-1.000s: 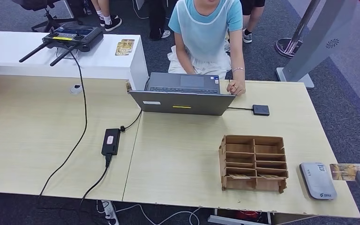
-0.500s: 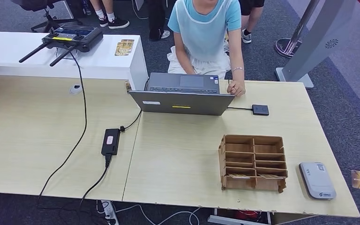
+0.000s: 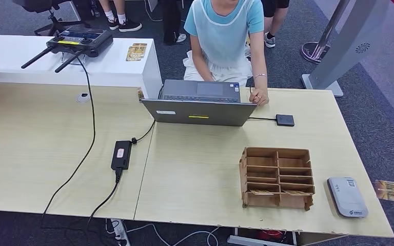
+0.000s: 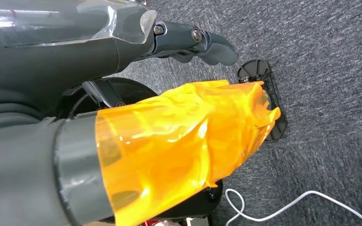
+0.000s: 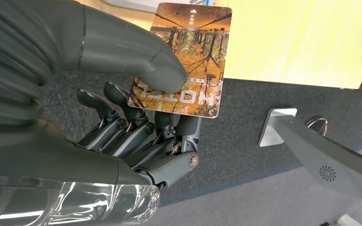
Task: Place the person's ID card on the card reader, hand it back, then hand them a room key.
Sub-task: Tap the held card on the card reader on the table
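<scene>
My dark grey right hand [image 5: 122, 117] pinches an orange-brown card [image 5: 184, 61] printed with autumn trees and pale lettering. The card reader [image 3: 347, 197] is light grey, near the pale wood table's [image 3: 195, 169] right edge.

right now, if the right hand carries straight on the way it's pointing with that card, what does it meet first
Probably the card reader. The right hand, holding the card, sits just off the table's right edge, pointing in toward the reader. Height is unclear, so it may pass above it.

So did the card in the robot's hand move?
Yes. The card first went further right of the card reader, then came back a little, though not as close as at first.
</scene>
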Controlling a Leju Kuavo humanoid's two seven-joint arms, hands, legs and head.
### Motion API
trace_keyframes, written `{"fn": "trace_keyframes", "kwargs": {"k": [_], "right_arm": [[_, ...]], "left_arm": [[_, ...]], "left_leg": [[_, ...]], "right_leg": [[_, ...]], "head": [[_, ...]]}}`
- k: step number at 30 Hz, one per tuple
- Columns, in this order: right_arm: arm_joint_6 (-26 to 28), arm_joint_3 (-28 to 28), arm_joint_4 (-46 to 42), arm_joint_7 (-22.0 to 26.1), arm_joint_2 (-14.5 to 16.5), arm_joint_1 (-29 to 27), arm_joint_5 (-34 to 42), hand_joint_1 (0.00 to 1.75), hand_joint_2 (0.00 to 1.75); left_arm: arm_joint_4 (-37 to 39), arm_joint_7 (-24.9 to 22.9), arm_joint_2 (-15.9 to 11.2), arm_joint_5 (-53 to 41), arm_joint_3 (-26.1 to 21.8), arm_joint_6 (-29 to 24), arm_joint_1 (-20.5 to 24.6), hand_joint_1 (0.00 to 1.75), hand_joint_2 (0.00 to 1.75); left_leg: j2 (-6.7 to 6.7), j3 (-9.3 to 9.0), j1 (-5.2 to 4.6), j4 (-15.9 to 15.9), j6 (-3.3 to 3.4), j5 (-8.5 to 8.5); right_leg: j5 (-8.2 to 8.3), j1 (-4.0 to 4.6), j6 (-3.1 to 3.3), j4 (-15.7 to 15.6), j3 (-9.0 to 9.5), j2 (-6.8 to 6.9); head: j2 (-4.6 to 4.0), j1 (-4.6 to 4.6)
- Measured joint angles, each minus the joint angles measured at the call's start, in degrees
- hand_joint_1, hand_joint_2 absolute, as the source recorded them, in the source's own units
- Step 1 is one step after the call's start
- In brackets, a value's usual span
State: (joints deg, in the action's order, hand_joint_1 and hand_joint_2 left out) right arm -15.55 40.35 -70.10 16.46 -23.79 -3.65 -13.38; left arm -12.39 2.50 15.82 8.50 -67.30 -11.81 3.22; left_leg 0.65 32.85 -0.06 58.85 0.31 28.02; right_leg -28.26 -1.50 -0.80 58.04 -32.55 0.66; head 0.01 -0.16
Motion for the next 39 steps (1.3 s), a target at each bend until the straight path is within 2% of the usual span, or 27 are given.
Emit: {"fn": "trace_keyframes", "kwargs": {"k": [5,17,39], "right_arm": [[3.75,-3.41,-0.21,-0.86,0.32,0.72,2.24,1.75,1.75],[6.34,-10.15,-1.07,-2.75,0.42,1.86,3.87,1.75,1.75],[8.18,-14.13,1.37,-3.94,-0.58,2.10,6.44,1.75,1.75]], "left_arm": [[0.00,-0.08,0.00,0.00,0.00,-0.02,0.00,0.00,0.00],[0.00,-0.30,-0.07,-0.11,0.00,-0.10,0.01,0.00,0.00],[0.00,-0.33,-0.17,0.43,0.00,-0.15,0.02,0.00,0.00]], "left_leg": [[0.00,0.01,0.00,0.00,0.00,0.00],[0.01,0.01,0.00,0.00,0.00,0.00],[0.01,0.01,0.00,0.00,0.00,0.01]], "right_leg": [[0.00,0.00,0.00,0.01,0.00,0.00],[0.00,0.00,0.00,0.01,0.00,0.00],[-0.01,0.00,0.00,0.01,-0.01,0.00]], "head": [[0.00,-0.01],[0.00,-0.01],[0.00,0.01]]}}
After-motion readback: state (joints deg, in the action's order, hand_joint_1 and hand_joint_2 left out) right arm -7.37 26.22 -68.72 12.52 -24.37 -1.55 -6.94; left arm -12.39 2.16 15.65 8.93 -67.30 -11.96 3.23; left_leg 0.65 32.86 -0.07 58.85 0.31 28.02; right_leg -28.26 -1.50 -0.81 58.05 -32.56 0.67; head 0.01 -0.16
